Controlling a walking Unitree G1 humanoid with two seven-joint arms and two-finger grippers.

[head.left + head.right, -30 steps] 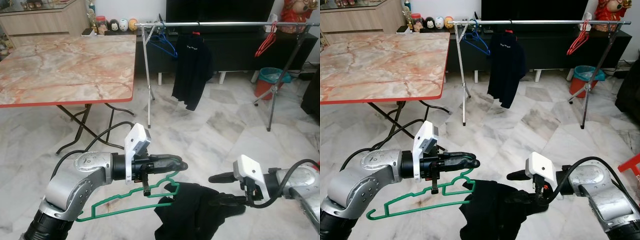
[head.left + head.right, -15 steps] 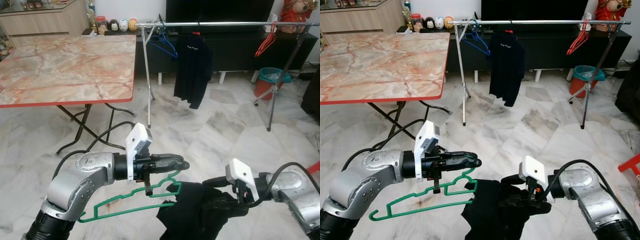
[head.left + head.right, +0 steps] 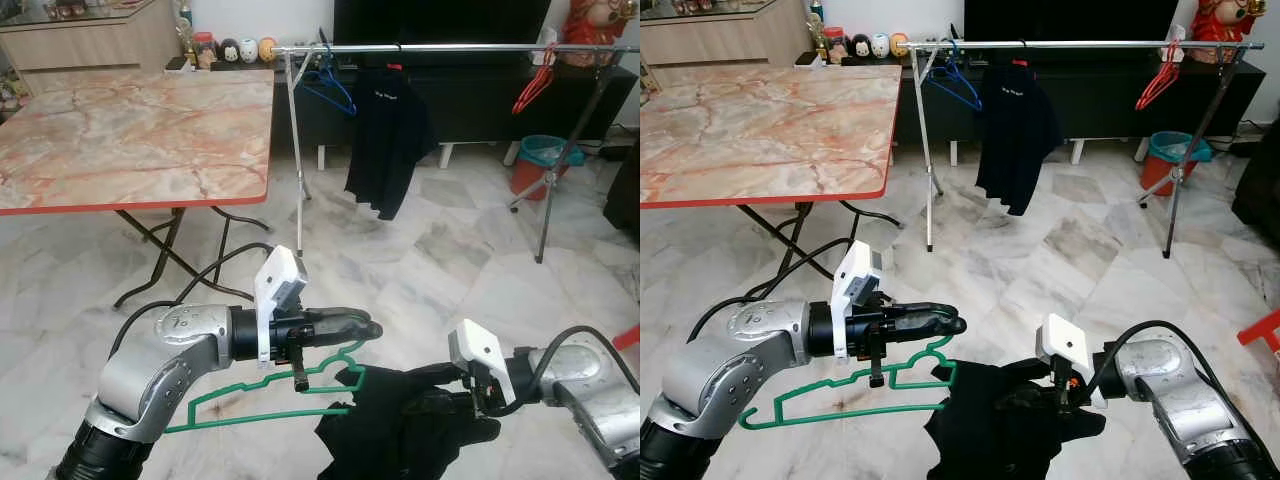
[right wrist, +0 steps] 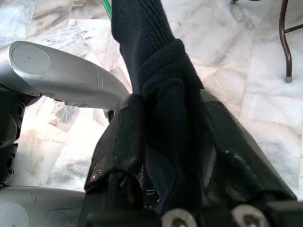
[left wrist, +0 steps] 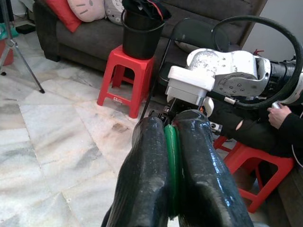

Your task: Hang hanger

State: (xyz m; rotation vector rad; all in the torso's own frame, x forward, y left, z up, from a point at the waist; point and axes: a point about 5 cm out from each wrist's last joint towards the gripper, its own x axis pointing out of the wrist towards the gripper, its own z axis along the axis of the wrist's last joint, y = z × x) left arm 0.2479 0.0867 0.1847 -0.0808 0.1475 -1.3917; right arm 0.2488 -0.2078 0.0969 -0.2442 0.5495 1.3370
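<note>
My left gripper (image 3: 362,327) is shut on the hook end of a green plastic hanger (image 3: 250,418), held low over the marble floor; in the left wrist view the green hanger (image 5: 171,161) sits squeezed between both fingers. The hanger's right shoulder goes into a black garment (image 3: 390,440). My right gripper (image 3: 440,400) is open around that garment, just right of the hanger; in the right wrist view the black garment (image 4: 147,38) is bunched between the fingers. A silver clothes rail (image 3: 450,47) stands across the room ahead.
On the rail hang a black shirt (image 3: 385,130), a blue hanger (image 3: 335,90) and a red hanger (image 3: 530,85). A marble-top folding table (image 3: 130,130) stands at the left. A red bin (image 3: 540,160) sits at the far right. Open floor lies between me and the rail.
My right gripper has moved left toward the hanger with the garment, which reaches about as far over the hanger's right shoulder as before. The left gripper has hardly moved.
</note>
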